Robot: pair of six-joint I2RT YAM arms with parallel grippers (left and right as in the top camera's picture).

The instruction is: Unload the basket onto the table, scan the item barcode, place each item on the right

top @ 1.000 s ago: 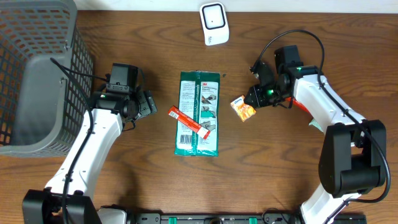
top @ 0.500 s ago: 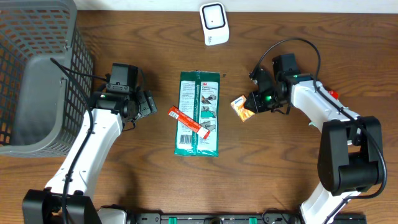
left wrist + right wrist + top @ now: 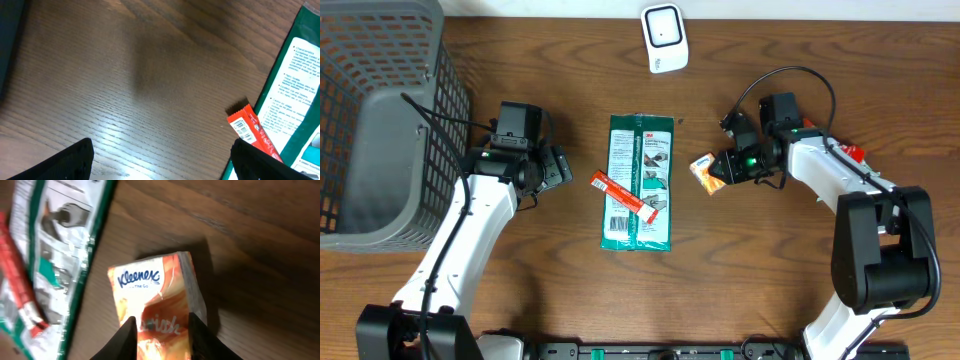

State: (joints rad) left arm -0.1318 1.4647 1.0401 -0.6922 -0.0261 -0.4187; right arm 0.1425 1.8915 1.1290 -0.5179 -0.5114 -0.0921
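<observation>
My right gripper (image 3: 720, 168) is part open over an orange Kleenex tissue pack (image 3: 704, 172), right of the table's middle. In the right wrist view the pack (image 3: 150, 290) sits beneath the two dark fingers of that gripper (image 3: 162, 340) and casts a shadow on the wood. The white scanner (image 3: 663, 38) stands at the back edge, well away from the pack. My left gripper (image 3: 560, 166) hangs open over bare wood, left of the other items. Its fingertips (image 3: 75, 160) show wide apart with nothing between them.
A green 3M package (image 3: 640, 183) lies flat in the middle with a red bar (image 3: 618, 192) across its left edge. Both show in the left wrist view, the bar (image 3: 252, 131) and the package (image 3: 295, 100). A grey mesh basket (image 3: 380, 120) fills the far left.
My right gripper has come down slightly over the tissue pack. The left arm has not moved.
</observation>
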